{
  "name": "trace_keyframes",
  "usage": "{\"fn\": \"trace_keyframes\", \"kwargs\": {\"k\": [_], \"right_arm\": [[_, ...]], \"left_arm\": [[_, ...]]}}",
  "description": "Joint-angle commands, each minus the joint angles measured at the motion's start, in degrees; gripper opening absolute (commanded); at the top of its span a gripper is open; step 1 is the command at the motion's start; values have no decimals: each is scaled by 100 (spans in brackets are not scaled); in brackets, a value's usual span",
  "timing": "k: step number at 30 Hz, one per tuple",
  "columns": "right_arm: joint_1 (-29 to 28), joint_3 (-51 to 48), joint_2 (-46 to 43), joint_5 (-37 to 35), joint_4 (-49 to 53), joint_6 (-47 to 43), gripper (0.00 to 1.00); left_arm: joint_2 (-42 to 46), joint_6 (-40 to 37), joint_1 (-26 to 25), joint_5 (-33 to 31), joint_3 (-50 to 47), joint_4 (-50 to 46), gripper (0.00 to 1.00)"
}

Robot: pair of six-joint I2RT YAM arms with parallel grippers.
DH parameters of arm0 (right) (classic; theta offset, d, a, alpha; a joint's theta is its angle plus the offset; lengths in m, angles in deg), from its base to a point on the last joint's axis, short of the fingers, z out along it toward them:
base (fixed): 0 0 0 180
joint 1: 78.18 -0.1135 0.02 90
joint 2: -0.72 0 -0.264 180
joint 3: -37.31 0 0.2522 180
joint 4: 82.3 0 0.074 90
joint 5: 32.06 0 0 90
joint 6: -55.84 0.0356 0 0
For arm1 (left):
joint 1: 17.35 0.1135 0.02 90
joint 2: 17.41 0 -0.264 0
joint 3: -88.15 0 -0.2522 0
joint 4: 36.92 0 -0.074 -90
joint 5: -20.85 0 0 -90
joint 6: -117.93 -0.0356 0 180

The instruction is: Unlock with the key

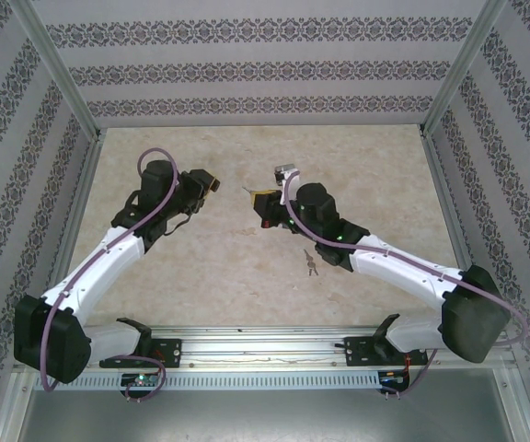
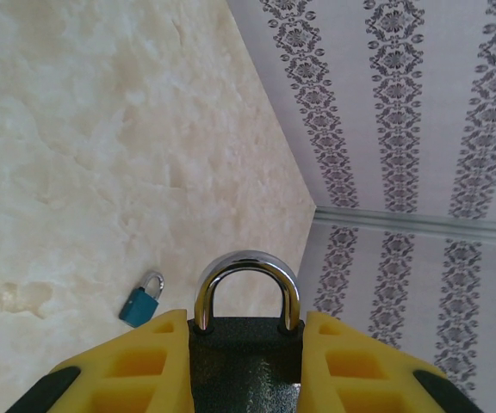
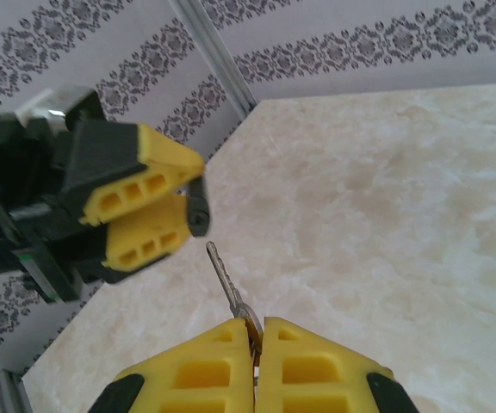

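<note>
A dark padlock (image 2: 246, 366) with a chrome shackle (image 2: 248, 261) sits clamped between the yellow fingers of my left gripper (image 2: 246, 320), which holds it above the table (image 1: 247, 285). In the right wrist view the left gripper (image 3: 149, 205) is at upper left, the padlock's dark bottom end (image 3: 198, 209) facing the key. My right gripper (image 3: 257, 325) is shut on the head of a silver key (image 3: 223, 277). The blade points at the padlock, its tip a short gap away. From above, the left gripper (image 1: 212, 184) and right gripper (image 1: 263, 196) face each other mid-table.
A small teal padlock (image 2: 141, 303) lies on the table beyond the held one. Loose keys (image 1: 311, 263) lie on the table near the right arm. Patterned walls (image 1: 247, 74) and metal posts enclose the table on three sides.
</note>
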Motion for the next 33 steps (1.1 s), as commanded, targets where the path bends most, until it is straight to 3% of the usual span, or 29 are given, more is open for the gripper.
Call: {"fn": "trace_keyframes", "kwargs": {"k": [1, 13, 33], "right_arm": [[-199, 196, 271, -420, -669, -142, 0], [-531, 671, 1108, -748, -676, 72, 0], [-532, 989, 1343, -1013, -226, 49, 0]], "left_arm": [[129, 652, 75, 22, -213, 987, 8], [204, 787, 74, 271, -426, 1396, 5], [195, 770, 75, 383, -442, 1511, 5]]}}
